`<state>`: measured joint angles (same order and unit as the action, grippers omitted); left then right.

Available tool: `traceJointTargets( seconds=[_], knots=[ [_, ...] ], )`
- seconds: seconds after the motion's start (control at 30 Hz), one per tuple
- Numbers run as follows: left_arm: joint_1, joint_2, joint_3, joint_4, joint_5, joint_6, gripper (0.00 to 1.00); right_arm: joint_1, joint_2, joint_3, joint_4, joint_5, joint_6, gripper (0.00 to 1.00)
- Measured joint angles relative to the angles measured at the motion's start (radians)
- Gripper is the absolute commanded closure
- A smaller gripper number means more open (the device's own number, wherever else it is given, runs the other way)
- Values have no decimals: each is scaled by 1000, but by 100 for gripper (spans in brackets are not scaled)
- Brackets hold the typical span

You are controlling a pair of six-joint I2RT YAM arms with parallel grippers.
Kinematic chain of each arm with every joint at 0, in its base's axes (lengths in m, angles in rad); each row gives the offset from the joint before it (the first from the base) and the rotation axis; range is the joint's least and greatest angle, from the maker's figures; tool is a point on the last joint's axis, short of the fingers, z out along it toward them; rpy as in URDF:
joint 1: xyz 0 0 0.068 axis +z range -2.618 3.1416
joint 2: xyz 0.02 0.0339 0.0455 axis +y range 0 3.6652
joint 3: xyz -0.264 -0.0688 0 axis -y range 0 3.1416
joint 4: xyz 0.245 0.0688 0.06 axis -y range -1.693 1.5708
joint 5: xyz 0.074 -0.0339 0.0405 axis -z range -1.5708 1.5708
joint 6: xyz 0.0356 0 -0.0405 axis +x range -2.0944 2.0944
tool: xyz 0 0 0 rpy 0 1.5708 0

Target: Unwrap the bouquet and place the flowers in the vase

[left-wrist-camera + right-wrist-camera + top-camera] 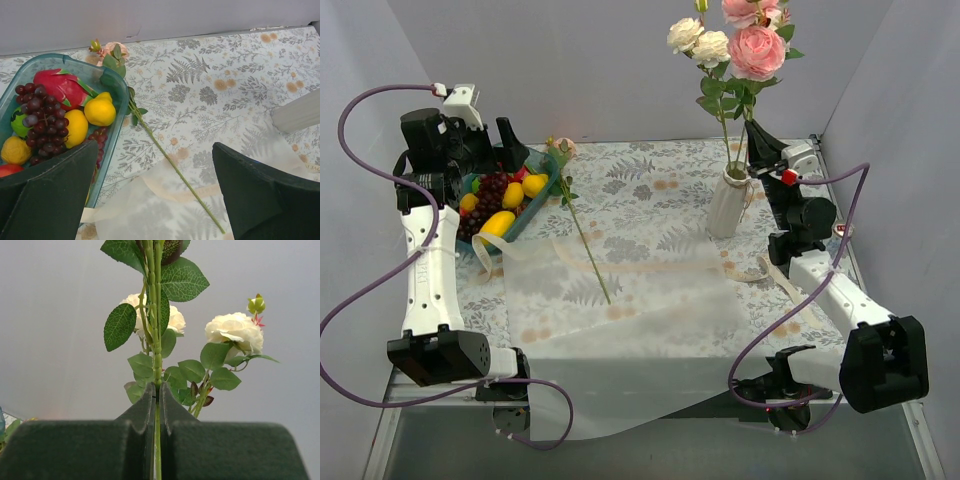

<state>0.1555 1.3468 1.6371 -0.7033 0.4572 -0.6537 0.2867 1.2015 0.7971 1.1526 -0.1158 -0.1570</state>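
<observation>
Tabletop (640,185): covered by a fern-print cloth; everything for the task is laid within reach of both arms.
Wrapping paper (650,310): spread flat from the centre toward 6 o'clock, its near edge hanging over the tabletop. The bouquet is judged to be already unwrapped, so the stems can be lifted one at a time.
Fruit tray (55,57): set at 10 o'clock, holding grapes and lemons; no part in the task.
Left hand (155,165): fingers spread wide and nothing held, hovering over the tray's near corner at 10 o'clock. It looks to be aimed at the lone stem below it.
Right hand (156,392): closed on a green stem, just above the vase mouth at 2 o'clock. The stem is pinched just below its leaves and kept upright, probably so its end can be guided into the narrow neck.
Vase (727,205): upright at 2 o'clock, beside the paper's far right corner.
Flowers (740,45): pink and cream roses rising from the vase.
Lone rose (585,238): lying flat, bloom toward 11 o'clock beside the tray, stem end toward 5 o'clock on the paper; not yet in the vase.
Ribbon (480,250): loose at the paper's 9 o'clock edge, untied.
</observation>
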Motion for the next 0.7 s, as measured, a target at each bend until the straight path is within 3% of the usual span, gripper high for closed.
traceJointTargets(
  seconds=[0.4, 0.43, 0.53, 0.7],
  knots=[
    [0, 28, 1, -46, 7, 34, 2, -23, 47, -108, 109, 45, 140, 97],
    [0, 31, 4, -53, 9, 37, 2, -23, 49, -109, 107, 49, 146, 83],
    [0, 39, 10, -66, 16, 42, 2, -23, 49, -107, 84, 73, 157, 58],
    [0, 39, 10, -75, 32, 46, 2, -24, 35, -47, -93, 164, 158, 33]
  ],
)
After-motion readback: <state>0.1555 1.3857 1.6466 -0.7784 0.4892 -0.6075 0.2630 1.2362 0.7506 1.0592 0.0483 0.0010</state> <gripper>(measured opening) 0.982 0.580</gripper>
